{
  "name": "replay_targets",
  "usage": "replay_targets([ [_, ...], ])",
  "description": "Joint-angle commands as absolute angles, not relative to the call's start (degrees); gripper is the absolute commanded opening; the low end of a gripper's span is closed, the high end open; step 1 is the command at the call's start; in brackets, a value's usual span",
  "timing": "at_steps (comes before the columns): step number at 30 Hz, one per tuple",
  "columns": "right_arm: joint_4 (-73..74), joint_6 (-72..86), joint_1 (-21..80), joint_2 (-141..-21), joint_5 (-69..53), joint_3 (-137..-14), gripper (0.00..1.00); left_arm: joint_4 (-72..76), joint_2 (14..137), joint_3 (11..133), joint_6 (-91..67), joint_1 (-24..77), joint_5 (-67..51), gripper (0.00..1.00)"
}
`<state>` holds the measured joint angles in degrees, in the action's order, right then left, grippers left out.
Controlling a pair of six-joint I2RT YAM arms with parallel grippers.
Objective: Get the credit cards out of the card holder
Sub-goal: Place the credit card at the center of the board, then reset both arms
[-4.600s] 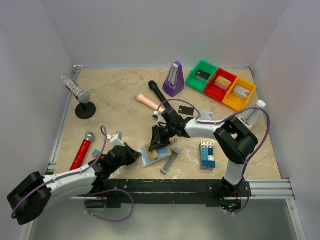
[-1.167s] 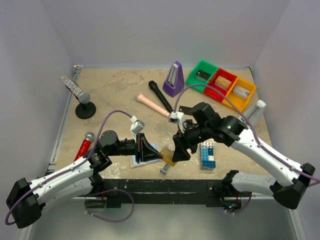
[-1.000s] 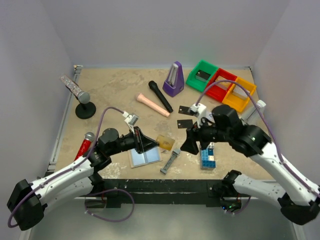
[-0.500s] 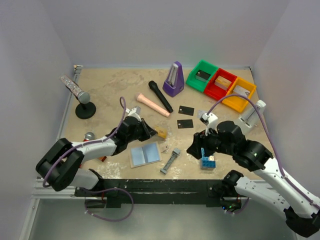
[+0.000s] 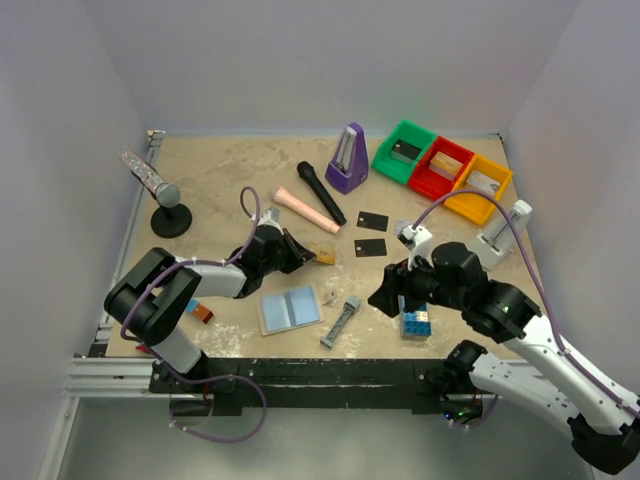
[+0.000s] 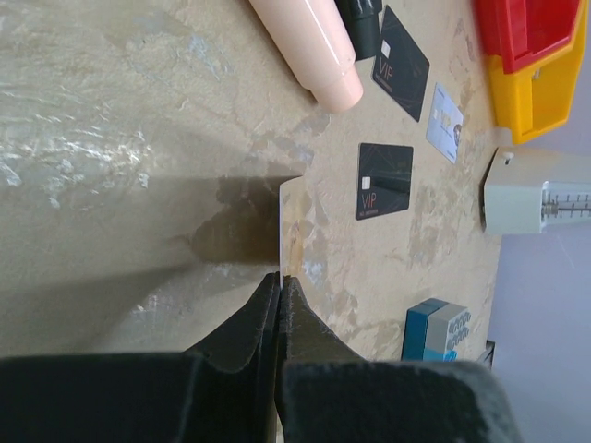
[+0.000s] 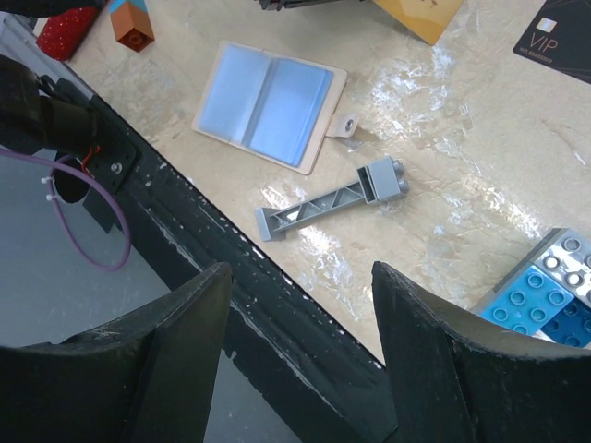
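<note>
Showing only its thin edge, the tan credit card (image 6: 280, 217) is clamped by the left gripper (image 6: 280, 281); the right gripper (image 7: 300, 274) is held wide apart, empty.

Tan mottled table (image 5: 220, 190): card holder (image 5: 290, 308) open flat at 7 o'clock, grey bar (image 5: 340, 321) at 6, black credit cards (image 5: 370, 247) at 3.

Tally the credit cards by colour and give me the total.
Black cards: 2
Tan card: 1
Grey card: 1
Total: 4
</note>
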<state>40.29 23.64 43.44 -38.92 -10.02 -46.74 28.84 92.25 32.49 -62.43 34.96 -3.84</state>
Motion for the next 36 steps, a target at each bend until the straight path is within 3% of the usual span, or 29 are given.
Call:
replay_targets([
  [1, 37.09, 24.17, 43.51, -39.46, -10.90, -46.67, 0.66, 32.43, 93.34, 34.54, -63.02, 33.14, -4.13, 0.00],
  [4, 36.30, 23.99, 43.42, -40.16, -10.99, -46.49, 0.66, 31.55, 93.86, 34.54, -62.58, 32.44, -4.65, 0.02],
  [10, 35.77, 23.99, 43.51, -41.40, -10.90, -46.67, 0.66, 30.59, 93.17, 33.84, -61.44, 31.38, -5.89, 0.31],
  [16, 36.82, 23.64, 43.51, -41.66, -10.37, -47.63, 0.66, 27.87, 91.50, 33.92, -60.38, 30.85, -5.89, 0.47],
  [26, 39.11, 22.59, 43.42, -40.87, -7.48, -47.46, 0.66, 5.04, 74.82, 32.96, -53.10, 29.09, 3.24, 0.61],
  [32, 41.39, 21.80, 43.51, -39.91, -2.74, -47.99, 0.66, -21.13, 63.38, 40.77, -49.14, 30.93, 13.96, 0.65],
  [36, 42.80, 21.53, 43.42, -36.57, 2.09, -46.50, 0.66, -29.17, 56.88, 42.28, -49.65, 32.61, 17.84, 0.67],
])
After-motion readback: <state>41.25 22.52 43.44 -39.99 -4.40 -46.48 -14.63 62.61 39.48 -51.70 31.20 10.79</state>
